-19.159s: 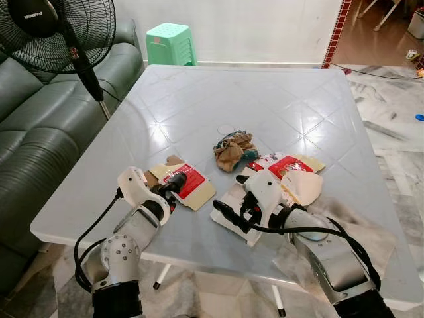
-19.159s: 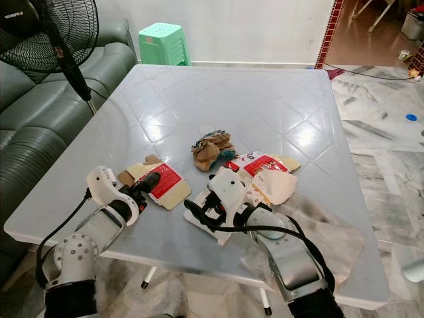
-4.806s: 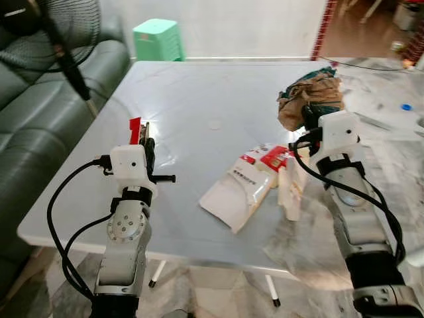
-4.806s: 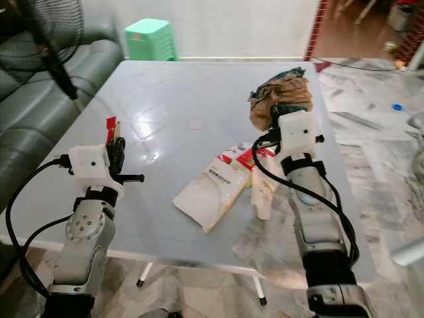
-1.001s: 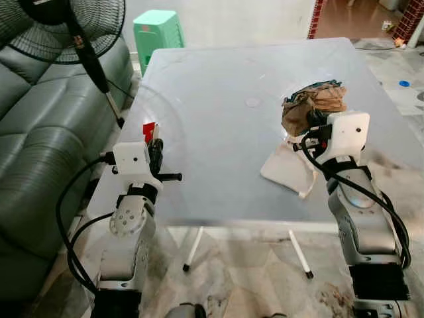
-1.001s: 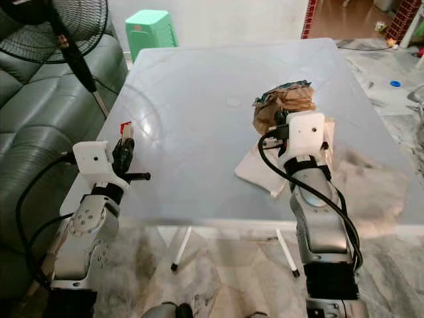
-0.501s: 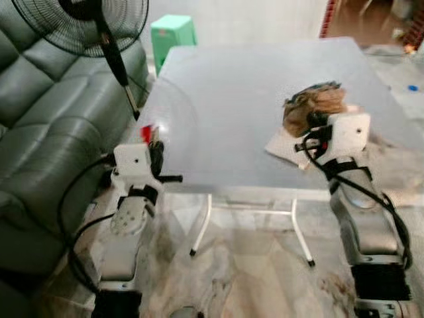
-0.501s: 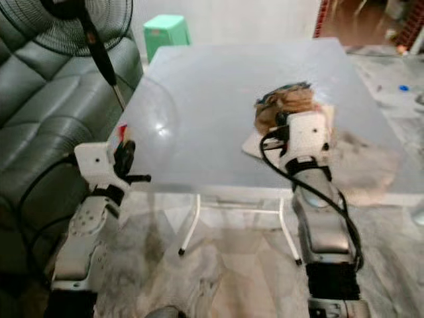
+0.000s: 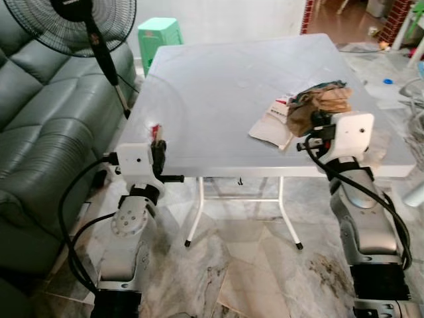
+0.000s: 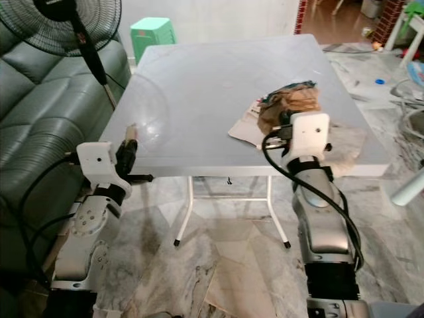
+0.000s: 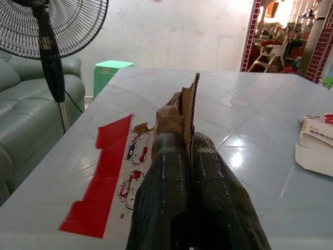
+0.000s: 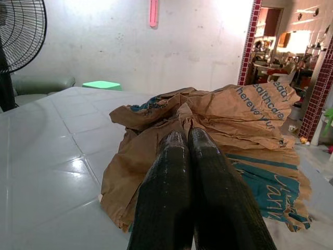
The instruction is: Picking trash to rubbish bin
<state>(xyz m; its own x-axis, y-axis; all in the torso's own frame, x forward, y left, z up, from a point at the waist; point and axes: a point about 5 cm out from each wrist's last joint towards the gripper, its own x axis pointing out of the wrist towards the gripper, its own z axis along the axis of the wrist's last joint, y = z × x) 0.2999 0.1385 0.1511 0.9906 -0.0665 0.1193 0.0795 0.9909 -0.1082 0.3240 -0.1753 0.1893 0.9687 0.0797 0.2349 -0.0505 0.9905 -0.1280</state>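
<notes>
My left gripper (image 11: pixel 190 139) is shut on a flat piece of torn cardboard (image 11: pixel 185 107) with a red printed flap; it is held upright beside the table's front left corner (image 9: pixel 157 132). My right gripper (image 12: pixel 187 134) is shut on a crumpled brown paper bag (image 12: pixel 244 112) with teal print, held up over the table's front right part (image 9: pixel 323 101). A white and red food packet (image 9: pixel 270 126) lies on the grey table (image 9: pixel 218 79) just left of the bag.
A standing fan (image 9: pixel 73 20) and a green leather sofa (image 9: pixel 40 112) are on the left. A green plastic stool (image 9: pixel 159 32) stands behind the table. Marble floor (image 9: pixel 245 258) lies open in front of me and under the table.
The view has pulled back, so the table sits farther off and more floor shows. Both grippers still hold their trash, now at the table's front edge.
</notes>
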